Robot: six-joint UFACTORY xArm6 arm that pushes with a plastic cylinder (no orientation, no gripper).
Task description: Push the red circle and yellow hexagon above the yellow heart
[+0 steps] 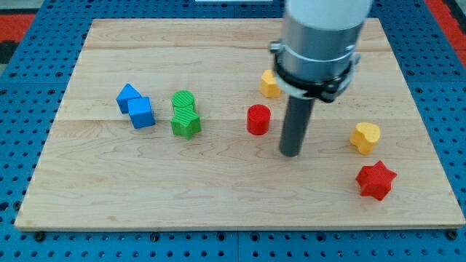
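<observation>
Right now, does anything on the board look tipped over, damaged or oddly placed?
Nothing stands out. All the blocks lie flat on the wooden board, none broken or stacked. My tip sits just right of the red circle, not touching it, below the yellow hexagon.

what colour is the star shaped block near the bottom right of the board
Red: the red star-shaped block, seen in the camera view.

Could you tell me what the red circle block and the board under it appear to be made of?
The red circle block looks like matte plastic, possibly 3D-printed; faint ridges show on similar blocks. The pale wooden board shows grain lines and plank seams, with a smooth, low-gloss finish. My tip stands just to its right.
</observation>
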